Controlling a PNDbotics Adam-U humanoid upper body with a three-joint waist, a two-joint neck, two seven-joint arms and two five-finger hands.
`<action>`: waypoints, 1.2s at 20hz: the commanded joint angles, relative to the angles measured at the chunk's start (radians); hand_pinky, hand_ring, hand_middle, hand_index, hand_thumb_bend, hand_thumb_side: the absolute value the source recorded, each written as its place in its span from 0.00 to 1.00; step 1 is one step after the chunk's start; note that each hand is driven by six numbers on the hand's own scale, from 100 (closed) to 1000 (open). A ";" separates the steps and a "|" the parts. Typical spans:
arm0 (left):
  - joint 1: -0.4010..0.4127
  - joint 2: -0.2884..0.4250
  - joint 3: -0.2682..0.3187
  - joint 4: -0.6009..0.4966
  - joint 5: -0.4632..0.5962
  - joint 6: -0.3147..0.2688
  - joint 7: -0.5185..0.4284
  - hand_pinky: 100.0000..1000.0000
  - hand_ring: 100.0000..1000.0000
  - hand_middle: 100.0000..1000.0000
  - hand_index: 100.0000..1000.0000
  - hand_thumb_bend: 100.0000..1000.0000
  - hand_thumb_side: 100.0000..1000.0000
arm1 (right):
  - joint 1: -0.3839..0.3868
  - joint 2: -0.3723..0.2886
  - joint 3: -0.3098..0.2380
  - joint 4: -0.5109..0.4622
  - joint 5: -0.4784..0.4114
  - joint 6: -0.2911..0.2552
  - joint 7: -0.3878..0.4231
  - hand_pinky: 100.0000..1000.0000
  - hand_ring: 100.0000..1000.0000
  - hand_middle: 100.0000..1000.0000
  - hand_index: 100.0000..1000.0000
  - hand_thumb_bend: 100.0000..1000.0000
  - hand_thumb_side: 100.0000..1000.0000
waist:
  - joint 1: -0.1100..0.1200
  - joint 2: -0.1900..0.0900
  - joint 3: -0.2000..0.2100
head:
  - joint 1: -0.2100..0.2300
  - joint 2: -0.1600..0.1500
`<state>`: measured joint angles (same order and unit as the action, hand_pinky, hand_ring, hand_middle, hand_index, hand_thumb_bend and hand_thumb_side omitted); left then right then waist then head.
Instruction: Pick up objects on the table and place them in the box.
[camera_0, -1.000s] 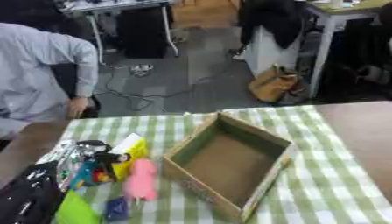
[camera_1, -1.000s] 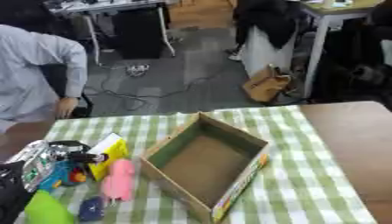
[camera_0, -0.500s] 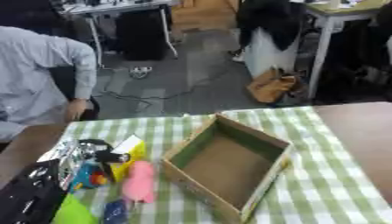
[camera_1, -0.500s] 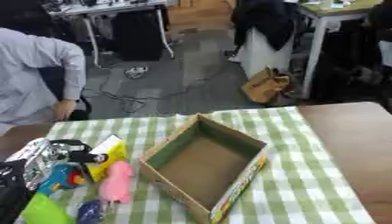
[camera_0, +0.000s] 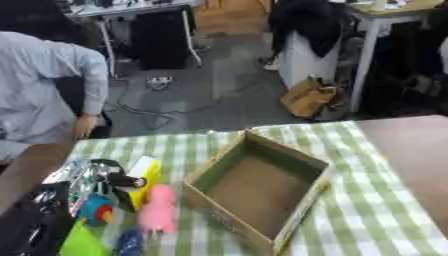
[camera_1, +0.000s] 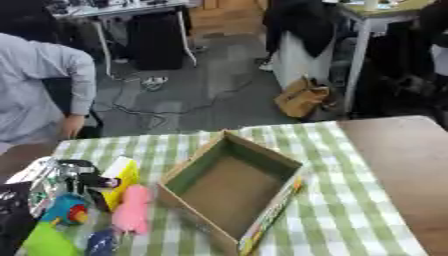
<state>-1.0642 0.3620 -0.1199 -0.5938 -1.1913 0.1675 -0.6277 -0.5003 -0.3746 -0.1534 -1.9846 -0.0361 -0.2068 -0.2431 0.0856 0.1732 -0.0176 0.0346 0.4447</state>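
1. At the lower left corner of the left eye view, a black bulk that seems to be the robot's left hand (camera_0: 31, 227) comes in over the table edge; whether its fingers are curled or straight cannot be told, nor whether it holds anything.
2. The open cardboard box (camera_0: 262, 187) sits on the green checked tablecloth (camera_0: 376, 220), turned askew, its inside bare.
3. Just left of the box lies a pink object (camera_0: 159, 209), lengthwise, near its wall.
4. Beside that are a yellow packet (camera_0: 147, 172), a teal toy (camera_0: 96, 210) and a bright green piece (camera_0: 83, 242), all clustered together.
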 joint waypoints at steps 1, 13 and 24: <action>-0.011 0.037 -0.001 -0.005 -0.045 -0.003 0.014 0.66 0.59 0.59 0.79 0.38 0.96 | -0.014 -0.018 -0.003 -0.015 -0.005 -0.005 -0.002 0.67 0.90 0.89 1.00 0.00 1.00 | 0.014 -0.002 0.000 | -0.001 -0.009; 0.005 0.024 0.022 0.013 -0.083 -0.040 0.017 0.35 0.29 0.33 0.51 0.29 0.82 | -0.014 -0.019 -0.003 -0.015 -0.004 -0.006 -0.006 0.67 0.90 0.89 1.00 0.00 1.00 | 0.014 0.000 -0.007 | -0.002 -0.009; 0.000 0.023 0.030 0.000 -0.013 -0.032 0.201 0.06 0.06 0.11 0.34 0.00 0.76 | -0.010 -0.014 -0.005 -0.015 0.003 0.001 -0.009 0.67 0.89 0.89 1.00 0.00 1.00 | 0.013 -0.005 -0.009 | -0.001 -0.010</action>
<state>-1.0429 0.3613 -0.0954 -0.5789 -1.2167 0.1330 -0.4531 -0.5001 -0.3746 -0.1536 -1.9846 -0.0364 -0.2074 -0.2499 0.0856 0.1732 -0.0278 0.0326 0.4447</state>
